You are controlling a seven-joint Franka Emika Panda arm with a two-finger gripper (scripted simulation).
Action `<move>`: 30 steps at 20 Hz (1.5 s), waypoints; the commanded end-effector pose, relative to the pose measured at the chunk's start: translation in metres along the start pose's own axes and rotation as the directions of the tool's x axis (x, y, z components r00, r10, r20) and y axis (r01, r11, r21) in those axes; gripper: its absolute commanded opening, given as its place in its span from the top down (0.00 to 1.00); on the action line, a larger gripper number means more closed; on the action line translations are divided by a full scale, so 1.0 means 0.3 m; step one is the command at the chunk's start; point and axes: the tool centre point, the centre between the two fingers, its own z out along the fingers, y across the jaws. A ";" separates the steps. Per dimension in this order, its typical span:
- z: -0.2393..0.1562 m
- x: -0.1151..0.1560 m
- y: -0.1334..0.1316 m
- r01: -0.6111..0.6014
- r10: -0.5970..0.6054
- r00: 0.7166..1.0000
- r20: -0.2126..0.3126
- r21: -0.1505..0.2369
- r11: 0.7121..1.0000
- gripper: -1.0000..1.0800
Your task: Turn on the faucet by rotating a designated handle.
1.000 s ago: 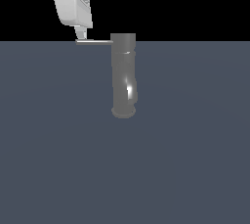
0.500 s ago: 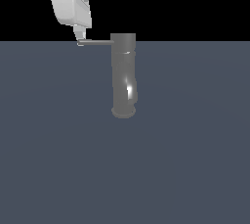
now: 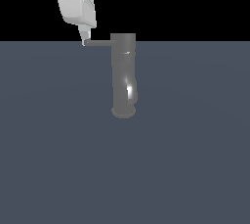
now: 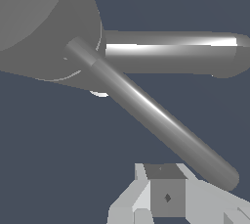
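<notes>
A: Faucet [image 3: 123,74] — what was it made of, what form?

B: Glossy gray metal, a tall cylinder with a slight bend low down and a wider round foot on the flat slate-blue floor [image 3: 195,169]. A white highlight sat on the lower body. In the wrist view it read as a broad smooth round top [image 4: 39,17], with a second polished tube [image 4: 176,52] beside it carrying a long bright streak and a rounded end.

A: And the handle [image 3: 99,43]?

B: A thin, straight gray bar, far slimmer than the body, sticking out sideways from the faucet's top. Close up [image 4: 151,113] it looked rod-like, smooth, with a soft sheen along its length and a rounded free end.

A: Gripper [image 3: 85,39]?

B: White, matte, blocky casing with faceted edges; a pale fingertip [image 4: 166,196] showed a flat gray pad face. The handle's free end lay right at the fingertips, just beside them; the faucet body stood off to the far end of the bar from the jaws.

A: Jaw state?

B: Could not tell — only one finger showed clearly, and contact with the bar was not resolvable
</notes>
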 end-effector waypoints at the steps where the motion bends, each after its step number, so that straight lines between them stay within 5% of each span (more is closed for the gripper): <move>1: 0.000 0.051 0.023 -0.014 0.014 1.000 -0.002 -0.002 1.000 1.00; 18: -0.001 0.167 0.145 -0.004 0.004 1.000 -0.002 -0.002 1.000 1.00; 30: -0.001 0.414 0.137 -0.010 0.010 1.000 -0.002 -0.004 1.000 1.00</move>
